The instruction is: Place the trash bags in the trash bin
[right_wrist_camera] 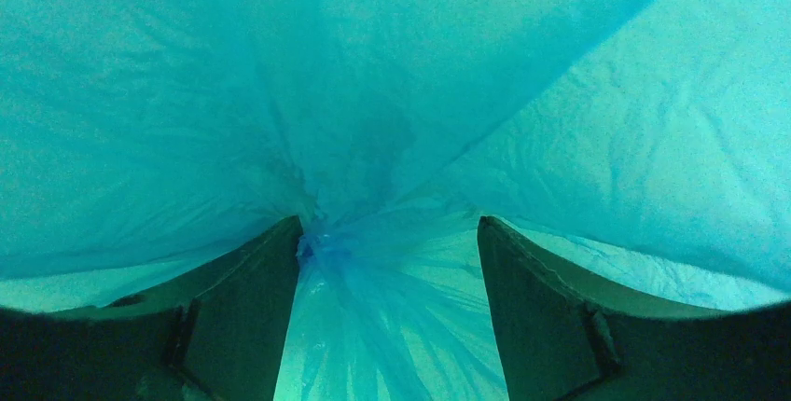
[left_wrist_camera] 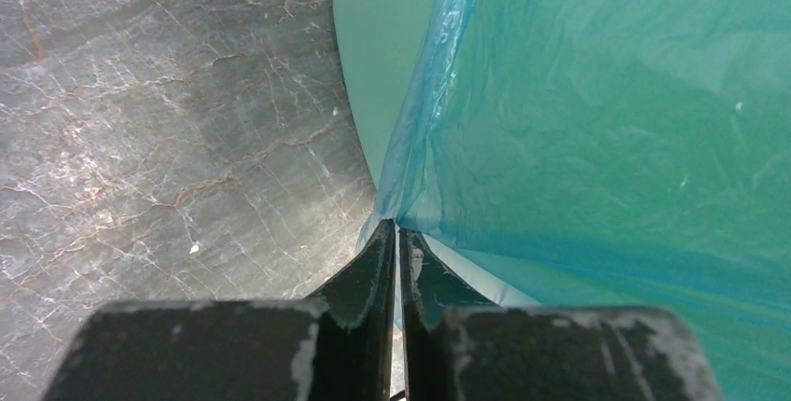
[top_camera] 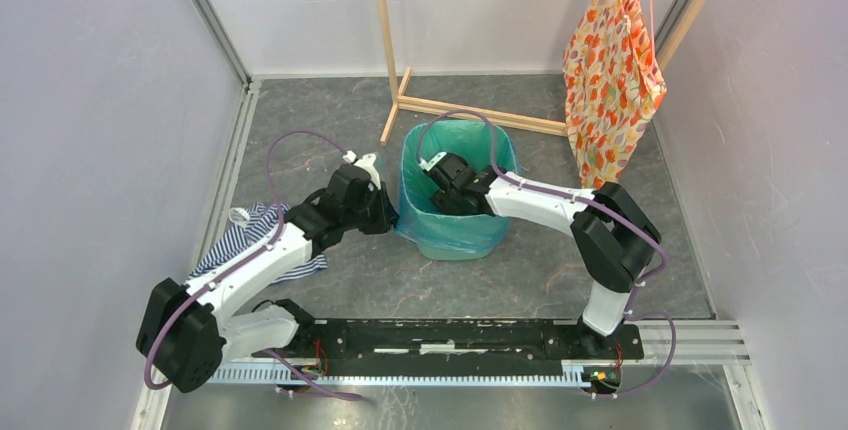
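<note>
Light-blue trash bag (left_wrist_camera: 606, 121) lining the mint-green trash bin (left_wrist_camera: 373, 65)
Left gripper (left_wrist_camera: 396, 233), just outside the trash bin's left wall, is closed tight on the bag film draped over the rim. Right gripper (right_wrist_camera: 390, 233) sits inside the bin, jaws apart, with bunched film between them. Striped cloth (top_camera: 240, 240) lies left of the bin; orange floral fabric (top_camera: 610, 70) hangs behind it, to the right.

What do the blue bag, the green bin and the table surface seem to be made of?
The trash bag: thin, translucent plastic film; it crinkles and the green shows through. The trash bin: probably rigid plastic, smooth and satin; wall even, unmarked. The table surface: dark grey with marble-like veins; stone or printed laminate, I cannot tell.
</note>
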Tool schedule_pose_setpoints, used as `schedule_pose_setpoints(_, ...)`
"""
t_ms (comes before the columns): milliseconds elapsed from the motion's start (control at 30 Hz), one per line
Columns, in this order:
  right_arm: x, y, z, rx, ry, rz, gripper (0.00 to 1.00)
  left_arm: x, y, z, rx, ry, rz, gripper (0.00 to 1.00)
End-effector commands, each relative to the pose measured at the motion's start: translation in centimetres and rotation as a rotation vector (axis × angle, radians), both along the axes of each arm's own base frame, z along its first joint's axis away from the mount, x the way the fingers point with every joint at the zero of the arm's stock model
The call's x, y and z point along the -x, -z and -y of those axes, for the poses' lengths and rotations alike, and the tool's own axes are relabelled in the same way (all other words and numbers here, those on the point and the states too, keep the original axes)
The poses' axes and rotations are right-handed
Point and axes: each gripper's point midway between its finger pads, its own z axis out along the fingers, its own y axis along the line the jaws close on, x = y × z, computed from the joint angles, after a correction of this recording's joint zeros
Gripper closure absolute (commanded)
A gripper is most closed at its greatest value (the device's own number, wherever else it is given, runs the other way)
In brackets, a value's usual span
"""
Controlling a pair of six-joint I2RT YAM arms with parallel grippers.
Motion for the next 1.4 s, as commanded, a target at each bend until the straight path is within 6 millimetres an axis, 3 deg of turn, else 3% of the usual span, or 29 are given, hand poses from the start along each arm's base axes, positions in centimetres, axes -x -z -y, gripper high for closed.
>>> schedule_pose_setpoints(0,-0.4,-2.3,-0.9,-0.037,-0.004,0.007,0.24,-2.3,-2.3,0.4,0.022,-0.059,0.079,0.89)
schedule_pose_setpoints(267,-0.3,-4.1,-1.4,-0.069,-0.016,0.003,0.23,-2.7,-2.3,-0.1,-0.016,-0.076,0.087,0.89)
schedule_pose_setpoints(667,-0.4,-8.1,-2.0,-0.148,-0.025,0.049,0.22,-2.8,-2.5,-0.3,-0.035,-0.075,0.087,0.88)
schedule_pose_setpoints(1000,-0.3,-11.8,-2.3,-0.223,-0.037,0.101,0.21,-3.1,-3.0,-1.5,-0.08,-0.118,0.109,0.83)
schedule_pose_setpoints(1367,-0.2,-18.7,-3.2,-0.395,-0.063,0.222,0.13,-3.8,-7.7,-4.3,-0.164,-0.196,0.209,0.61)
